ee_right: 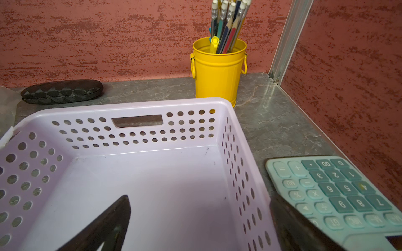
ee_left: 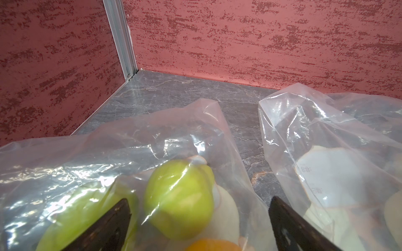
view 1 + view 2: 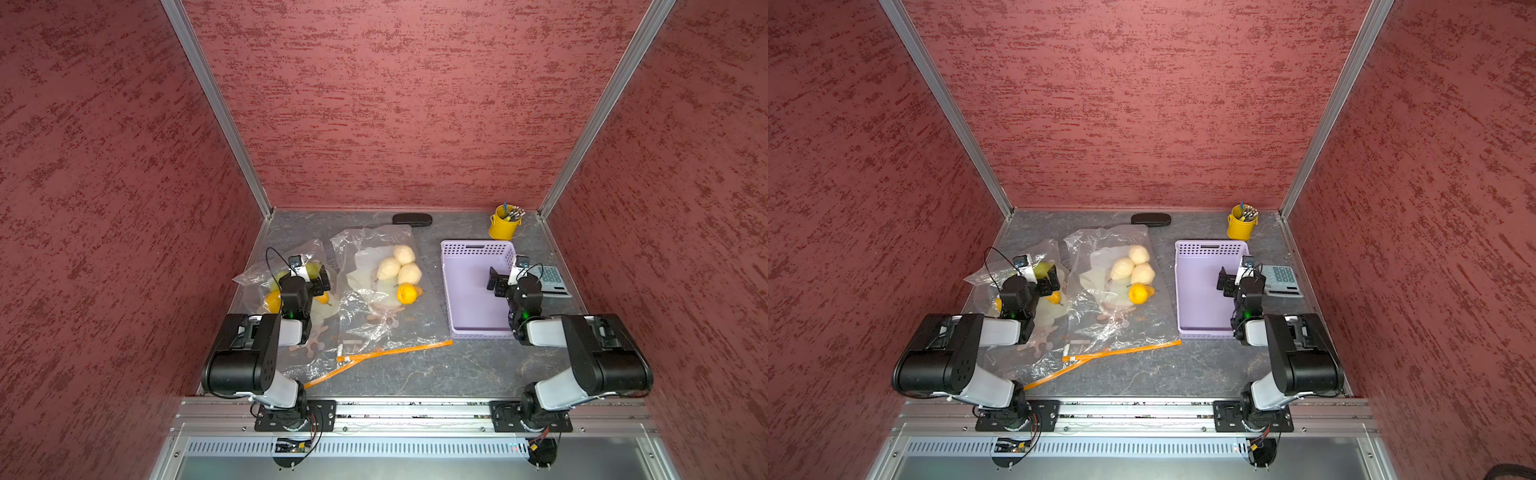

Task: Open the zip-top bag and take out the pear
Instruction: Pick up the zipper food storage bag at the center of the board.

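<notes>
Boxed in by rough red-brown plaster walls (image 3: 374, 104), joined at the back corners by aluminium posts (image 3: 216, 108); below, a grey marbled tabletop (image 3: 436, 370). Placed here against the lilac perforated plastic basket (image 3: 478, 245).

Well left of the basket: a crumpled clear plastic bag (image 3: 257, 276) lying on the marble, with a green pear (image 2: 178, 200) and yellow fruit sealed under the film. Above that bag, the left gripper (image 2: 199, 202), jaws spread wide, gripping nothing.

Just left of the basket: a second clear zip-top bag (image 3: 374, 324), orange zip strip (image 3: 399, 350) at its near edge, enclosing three pale pear-shaped fruits (image 3: 388, 268) and one yellow pear (image 3: 406, 294). Zip closed or parted: cannot tell.

Behind and left of the basket, by the back wall: a black oval case (image 3: 412, 219).

Over the basket's floor: the right gripper (image 1: 200, 198), likewise wide apart and empty-handed.

Behind the basket: a yellow tin bucket (image 3: 503, 228) of pencils. Just right of the basket: a teal calculator (image 3: 555, 282).
</notes>
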`<state>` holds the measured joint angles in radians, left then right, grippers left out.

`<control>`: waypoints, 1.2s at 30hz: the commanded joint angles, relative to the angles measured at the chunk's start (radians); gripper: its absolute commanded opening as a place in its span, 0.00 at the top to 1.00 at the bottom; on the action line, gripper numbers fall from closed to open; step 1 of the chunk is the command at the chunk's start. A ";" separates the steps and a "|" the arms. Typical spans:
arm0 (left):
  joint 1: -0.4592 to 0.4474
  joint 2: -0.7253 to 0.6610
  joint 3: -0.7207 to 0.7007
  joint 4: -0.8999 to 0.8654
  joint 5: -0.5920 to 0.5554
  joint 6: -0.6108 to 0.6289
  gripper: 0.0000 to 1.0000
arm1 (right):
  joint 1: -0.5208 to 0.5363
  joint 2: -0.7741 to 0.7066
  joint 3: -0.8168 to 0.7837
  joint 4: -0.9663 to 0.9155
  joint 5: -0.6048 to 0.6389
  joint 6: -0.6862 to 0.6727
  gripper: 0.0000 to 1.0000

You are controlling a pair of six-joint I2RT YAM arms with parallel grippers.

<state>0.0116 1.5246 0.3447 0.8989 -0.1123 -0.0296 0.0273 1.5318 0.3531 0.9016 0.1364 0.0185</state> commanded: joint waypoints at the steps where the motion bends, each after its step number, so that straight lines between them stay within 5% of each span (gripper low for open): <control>1: -0.002 0.008 0.016 0.029 -0.006 0.005 0.01 | 0.005 0.008 0.020 0.030 0.021 -0.001 0.01; 5: -0.033 -0.048 0.035 -0.051 -0.033 0.038 0.00 | 0.007 -0.009 0.022 0.026 0.020 -0.008 0.01; 10: -0.199 -0.253 0.183 -0.346 -0.240 0.120 0.00 | 0.090 -0.292 0.108 -0.294 0.099 -0.055 0.01; 14: -0.226 -0.404 0.335 -0.729 -0.168 -0.134 0.00 | 0.236 -0.470 0.177 -0.553 0.101 -0.041 0.01; 20: -0.246 -0.627 0.362 -1.085 0.060 -0.375 0.00 | 0.630 -0.558 0.265 -0.854 0.106 -0.140 0.01; 25: -0.208 -0.764 0.321 -1.294 0.152 -0.493 0.00 | 0.946 -0.462 0.262 -0.871 0.162 -0.148 0.01; 29: -0.197 -0.780 0.283 -1.342 0.116 -0.505 0.00 | 1.149 -0.302 0.261 -0.735 0.237 -0.184 0.01; 36: -0.137 -0.780 0.237 -1.287 0.178 -0.522 0.00 | 1.314 0.045 0.382 -0.594 0.343 -0.276 0.01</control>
<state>-0.1333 0.7483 0.5800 -0.3943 0.0307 -0.5323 1.3136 1.5066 0.6926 0.2039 0.3912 -0.2077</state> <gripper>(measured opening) 0.997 0.990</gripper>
